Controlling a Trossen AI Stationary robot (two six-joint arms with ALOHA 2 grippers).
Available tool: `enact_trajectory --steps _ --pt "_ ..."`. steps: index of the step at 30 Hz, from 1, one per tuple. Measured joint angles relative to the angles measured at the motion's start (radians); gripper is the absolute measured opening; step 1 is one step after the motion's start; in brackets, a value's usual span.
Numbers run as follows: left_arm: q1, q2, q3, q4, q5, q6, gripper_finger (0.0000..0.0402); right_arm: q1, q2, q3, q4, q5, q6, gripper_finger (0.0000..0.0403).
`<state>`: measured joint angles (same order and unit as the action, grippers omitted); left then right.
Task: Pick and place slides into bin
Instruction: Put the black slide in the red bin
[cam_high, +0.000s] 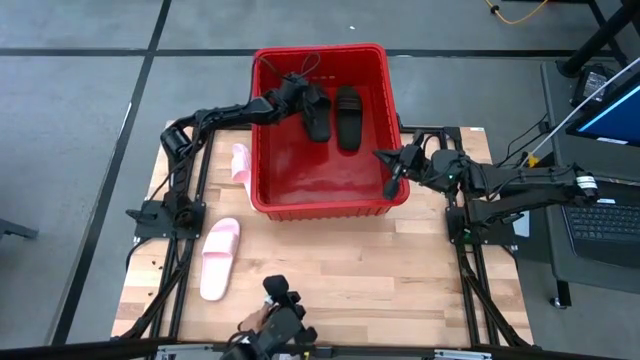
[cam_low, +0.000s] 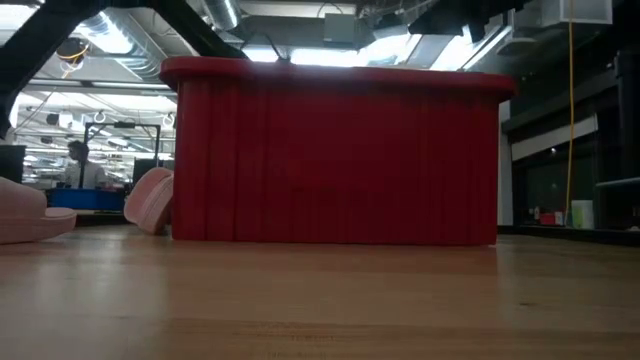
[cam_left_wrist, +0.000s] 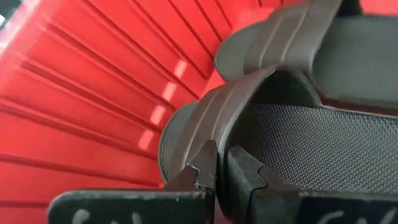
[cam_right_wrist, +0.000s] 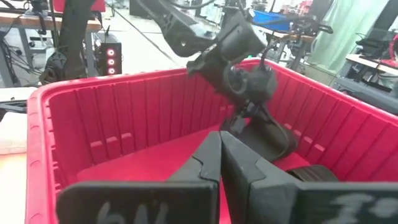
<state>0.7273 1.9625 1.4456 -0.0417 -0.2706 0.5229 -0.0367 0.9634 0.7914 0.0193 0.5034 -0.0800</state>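
Note:
The red bin (cam_high: 262, 190) stands at the table's far middle. My left gripper (cam_high: 297, 92) reaches into it and is shut on one black slide (cam_high: 315, 118). The second black slide (cam_high: 347, 117) lies flat on the bin floor beside it. One pink slide (cam_high: 240, 162) stands on edge against the bin's left wall and also shows in the low view (cam_low: 150, 200). The other pink slide (cam_high: 219, 258) lies flat on the table at the near left. My right gripper (cam_high: 390, 168) is shut and empty at the bin's right wall. My left gripper pinches the black slide's wide strap at its side edge (cam_left_wrist: 208, 140) between its two fingers (cam_left_wrist: 245, 174). In the right wrist view the slide (cam_right_wrist: 267, 140) hangs tilted below the gripper, low in the bin. I cannot tell whether its lower end touches the floor.
The bin's tall walls (cam_low: 335, 150) surround the left gripper. Bare wooden table lies near and to the right of the bin (cam_high: 400, 270). A dark device (cam_high: 280, 310) sits at the near edge. A person (cam_low: 78, 160) shows far off in the room.

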Motion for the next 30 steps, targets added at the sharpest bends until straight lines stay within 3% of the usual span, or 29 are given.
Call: enact_trajectory --steps 16,25,30 --pt "0.036 0.043 0.0 0.009 0.004 -0.012 0.0006 -0.006 0.0 0.0 0.003 0.0 0.029 0.0011" --pt "0.068 0.043 0.0 -0.03 0.147 0.01 0.0006 -0.006 0.0 0.0 0.007 0.0 0.031 0.0011" --pt "0.075 0.043 0.0 -0.034 0.158 0.043 0.0006 -0.006 0.0 0.0 0.007 0.0 0.051 0.0011"
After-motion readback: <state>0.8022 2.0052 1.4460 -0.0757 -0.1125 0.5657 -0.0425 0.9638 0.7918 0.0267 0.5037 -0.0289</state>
